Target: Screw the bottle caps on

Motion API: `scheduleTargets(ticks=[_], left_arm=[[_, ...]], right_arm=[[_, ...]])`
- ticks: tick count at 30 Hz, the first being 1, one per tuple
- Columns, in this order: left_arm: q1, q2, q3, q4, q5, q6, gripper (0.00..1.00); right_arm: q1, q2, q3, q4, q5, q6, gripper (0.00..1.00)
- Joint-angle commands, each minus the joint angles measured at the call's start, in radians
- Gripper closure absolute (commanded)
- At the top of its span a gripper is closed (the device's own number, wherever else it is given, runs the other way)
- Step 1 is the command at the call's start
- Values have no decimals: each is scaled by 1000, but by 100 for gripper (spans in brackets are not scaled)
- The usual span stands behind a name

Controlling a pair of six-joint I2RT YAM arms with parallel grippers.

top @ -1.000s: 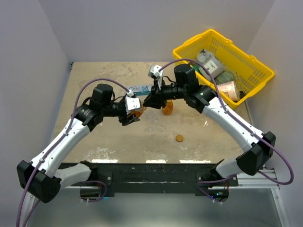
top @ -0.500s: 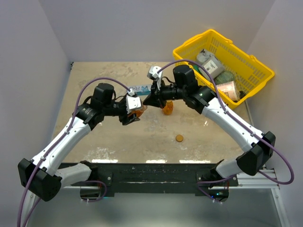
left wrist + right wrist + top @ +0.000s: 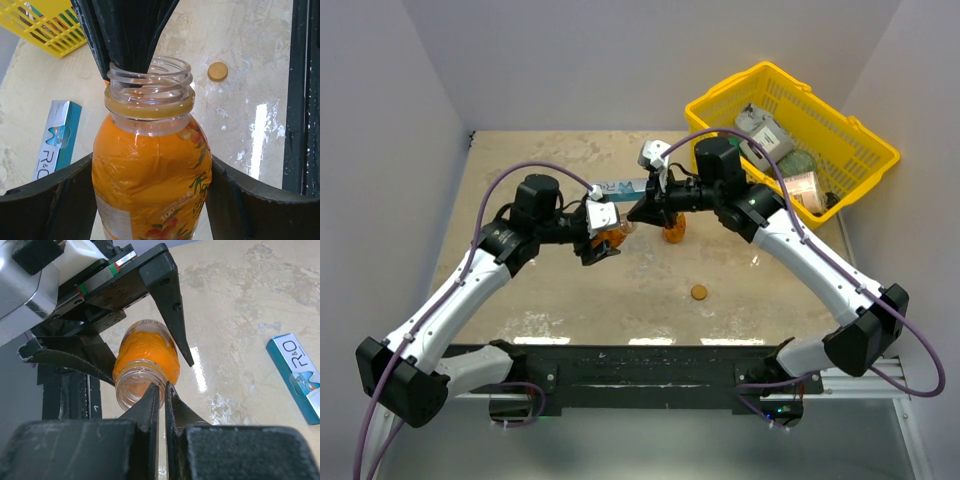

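Note:
My left gripper (image 3: 608, 238) is shut on an uncapped orange bottle (image 3: 150, 165), tilted above the table with its mouth toward the right arm. Both left fingers (image 3: 60, 200) lie against its body. My right gripper (image 3: 162, 387) is shut with the bottle's rim between its tips. They rest at the rim of the bottle's mouth (image 3: 137, 387), and the same tips show as a black wedge (image 3: 127, 75) in the left wrist view. A second orange bottle (image 3: 673, 232) stands on the table below the right arm. One brownish-orange cap (image 3: 699, 292) lies flat on the table, also visible as a small disc (image 3: 217, 71).
A blue-and-white box (image 3: 618, 186) lies flat behind both grippers. At the back right stands a yellow basket (image 3: 720, 100) holding several items. A black rail (image 3: 300, 100) runs along the table's near edge.
The right gripper's jaws have closed fully and it has shifted slightly right. The left gripper has eased a little wider around the bottle and barely moved.

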Motion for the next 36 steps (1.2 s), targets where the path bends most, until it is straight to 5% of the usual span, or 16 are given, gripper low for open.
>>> scheduleTargets(ticks=[1, 13, 19, 20, 23, 24, 27, 29, 36], left_arm=[[6, 1, 37, 131, 41, -22, 23], [6, 72, 63, 24, 115, 45, 30], [6, 95, 95, -65, 184, 119, 71], [6, 95, 95, -65, 184, 117, 84], [6, 94, 85, -67, 162, 117, 100], [6, 92, 81, -77, 150, 119, 100], [8, 78, 54, -110, 95, 142, 100], [8, 64, 23, -124, 63, 168, 100], [8, 48, -20, -147, 15, 233, 100]], right_arm=[[14, -39, -14, -68, -111, -6, 100], [5, -56, -3, -39, -138, 20, 100], [1, -57, -15, -33, -129, 19, 100], [3, -57, -25, -33, -120, 19, 100], [-9, -71, -26, -60, -39, 14, 77], [-18, -86, -11, -88, -21, -18, 42], [-95, -159, 29, -166, 26, -109, 24], [-132, -193, 18, -235, 38, -182, 19], [-117, -241, -253, -571, 116, -727, 30]])
